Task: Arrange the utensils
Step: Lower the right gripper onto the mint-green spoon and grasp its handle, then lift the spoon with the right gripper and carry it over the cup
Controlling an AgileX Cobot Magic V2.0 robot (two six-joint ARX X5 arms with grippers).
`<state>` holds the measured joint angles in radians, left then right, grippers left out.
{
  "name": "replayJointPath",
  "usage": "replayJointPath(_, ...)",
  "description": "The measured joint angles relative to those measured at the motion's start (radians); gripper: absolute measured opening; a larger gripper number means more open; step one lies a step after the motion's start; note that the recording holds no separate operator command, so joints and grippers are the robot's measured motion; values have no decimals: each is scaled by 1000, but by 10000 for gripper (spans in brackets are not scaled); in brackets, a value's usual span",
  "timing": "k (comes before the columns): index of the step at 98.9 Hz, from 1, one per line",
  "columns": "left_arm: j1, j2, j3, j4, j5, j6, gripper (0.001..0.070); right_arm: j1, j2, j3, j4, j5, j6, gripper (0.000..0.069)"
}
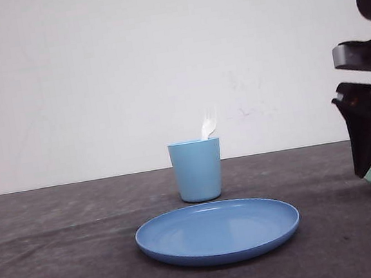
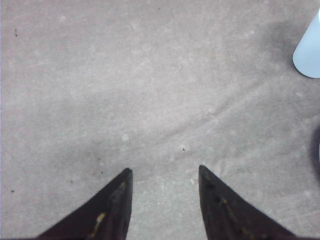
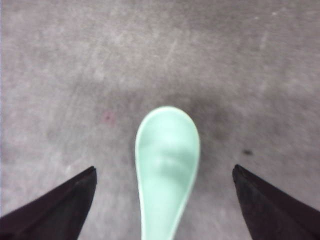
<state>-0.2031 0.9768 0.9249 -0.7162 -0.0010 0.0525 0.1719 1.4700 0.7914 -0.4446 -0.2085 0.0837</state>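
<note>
spoon of mint-green plastic with an oval bowl [image 3: 167, 155] lies flat on the dark grey worktop [image 1: 65, 269], close to its right edge and well apart from the round blue plate [image 1: 218, 230]. i judge it very light and stiff, with a smooth, a little slippery surface, so it could slide or flip if one finger pushes it first. the bowl is wide and shallow and gives no good hold; the narrow handle, which runs toward the wrist camera and out of the picture, looks the better place to pinch, from both sides together.

the small white plastic fork with four tines [image 1: 208, 125] already stands in the light blue cup [image 1: 197, 170], behind the plate near the middle of the worktop.

the right claw [image 3: 165, 200] is spread wide, its two black fingers [image 3: 60, 207] on either side of the spoon and not touching it; it holds nothing. in the front view it hangs just above the spoon. the left claw [image 2: 164, 202] is parted too, over bare worktop, with nothing between its fingers
</note>
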Motion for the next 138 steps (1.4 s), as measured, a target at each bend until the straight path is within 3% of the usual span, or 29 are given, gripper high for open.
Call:
replayJointPath(20,0,0,0,0,0,0,240,31,34,1,37,4,-6,513)
replayJointPath(45,0,0,0,-1,0,0,240,44,40,1,42,3,-6,226)
replayJointPath(66,0,0,0,-1,0,0,240,44,40,1,45,24,-8,40)
replayJointPath(101,0,0,0,-1,0,0,240,54,38,27,106,21,-8,31)
replayJointPath(124,0,0,0,0,0,0,240,116,35,153,163,-73,0,31)
replayJointPath(138,0,0,0,0,0,0,240,170,35,237,227,-80,8,31)
